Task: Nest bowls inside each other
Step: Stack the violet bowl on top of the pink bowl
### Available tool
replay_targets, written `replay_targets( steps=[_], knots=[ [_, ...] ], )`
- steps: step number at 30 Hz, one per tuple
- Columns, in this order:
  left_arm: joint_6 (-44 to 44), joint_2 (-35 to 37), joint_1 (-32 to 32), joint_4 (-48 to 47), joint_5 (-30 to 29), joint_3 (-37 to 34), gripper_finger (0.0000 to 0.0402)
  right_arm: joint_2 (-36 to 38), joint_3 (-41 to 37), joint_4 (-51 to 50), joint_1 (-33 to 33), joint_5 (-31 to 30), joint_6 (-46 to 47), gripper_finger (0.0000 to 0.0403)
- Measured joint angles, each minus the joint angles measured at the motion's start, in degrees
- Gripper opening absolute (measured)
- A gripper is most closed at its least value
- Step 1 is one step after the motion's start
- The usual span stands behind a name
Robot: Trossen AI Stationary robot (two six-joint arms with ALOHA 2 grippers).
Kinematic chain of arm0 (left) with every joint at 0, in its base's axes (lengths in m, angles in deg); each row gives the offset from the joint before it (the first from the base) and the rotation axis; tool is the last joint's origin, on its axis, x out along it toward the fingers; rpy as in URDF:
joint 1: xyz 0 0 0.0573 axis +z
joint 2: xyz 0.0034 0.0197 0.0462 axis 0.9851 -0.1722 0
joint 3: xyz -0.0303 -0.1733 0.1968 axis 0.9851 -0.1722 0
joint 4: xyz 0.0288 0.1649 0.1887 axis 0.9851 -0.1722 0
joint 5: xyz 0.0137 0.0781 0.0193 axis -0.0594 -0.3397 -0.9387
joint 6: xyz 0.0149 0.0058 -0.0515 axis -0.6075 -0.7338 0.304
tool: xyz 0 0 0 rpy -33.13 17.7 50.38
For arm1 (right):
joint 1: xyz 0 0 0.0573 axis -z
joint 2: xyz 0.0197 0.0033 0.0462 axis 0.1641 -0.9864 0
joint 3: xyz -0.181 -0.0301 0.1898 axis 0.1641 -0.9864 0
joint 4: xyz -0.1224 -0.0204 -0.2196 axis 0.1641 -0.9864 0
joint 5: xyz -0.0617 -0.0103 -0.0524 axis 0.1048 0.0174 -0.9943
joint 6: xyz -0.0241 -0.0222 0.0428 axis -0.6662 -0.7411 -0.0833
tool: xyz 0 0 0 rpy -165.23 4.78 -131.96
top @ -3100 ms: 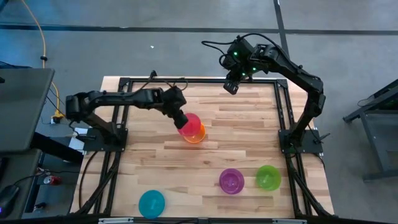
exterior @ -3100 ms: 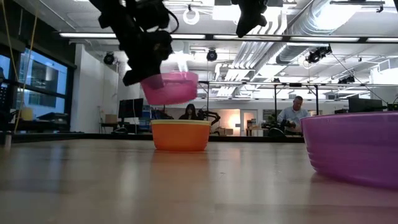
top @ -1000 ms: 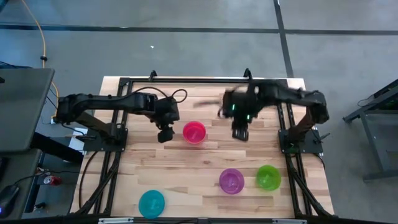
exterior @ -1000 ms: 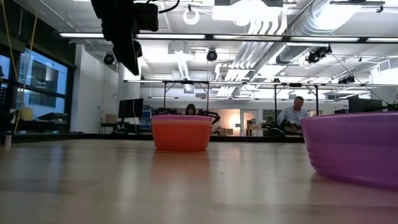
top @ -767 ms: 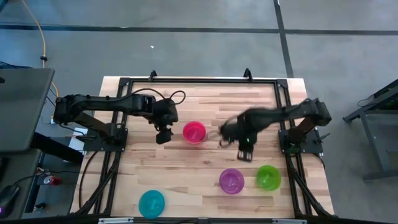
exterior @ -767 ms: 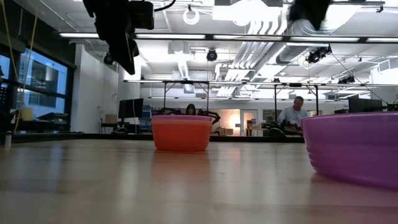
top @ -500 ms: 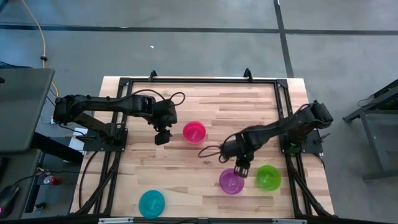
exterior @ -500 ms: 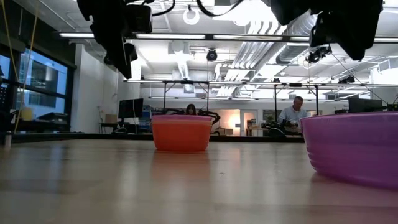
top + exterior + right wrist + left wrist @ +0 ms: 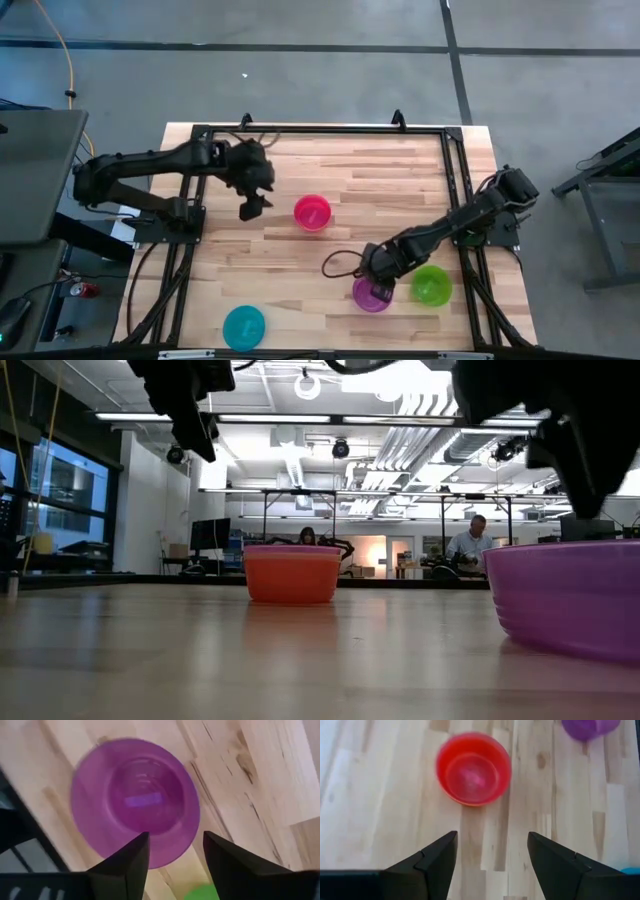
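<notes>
The purple bowl (image 9: pixel 371 294) sits on the near right part of the wooden table (image 9: pixel 330 245), mouth up, with the green bowl (image 9: pixel 432 285) just beside it on the right. The right gripper (image 9: pixel 171 851) hangs right over the purple bowl with its two fingers spread apart and nothing between them. One finger looks set to go inside the rim and one outside.

This bowl looks like thin plastic, so it is likely very light and a bit bendy. It may slide on the smooth wood if it is bumped. The best place to pinch it is the rim wall, with a soft squeeze. Pushing down hard could tip it.

In the middle of the table the pink bowl (image 9: pixel 312 212) sits inside the orange bowl (image 9: pixel 292 574). The orange one shows from the low side. That stack looks like the place to drop the purple one in.

The cyan-blue bowl (image 9: pixel 244 327) is at the near left, well apart. The left gripper (image 9: pixel 490 855) waits up high, left of the stack, fingers wide and empty.
</notes>
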Motion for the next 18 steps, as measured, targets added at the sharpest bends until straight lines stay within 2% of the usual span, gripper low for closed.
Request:
replay_targets(
  steps=[6, 18],
  knots=[
    [1.29, 4.71, 2.95, 0.03, -0.01, 0.00, 0.0230, 0.00, -3.00, 2.94, -0.79, -3.55, 2.14, 0.0173],
    [3.44, 7.92, 3.68, -0.05, -0.37, 0.02, 0.0230, 0.00, -7.89, 9.14, 0.06, -3.37, 5.33, 0.0167]
  ],
)
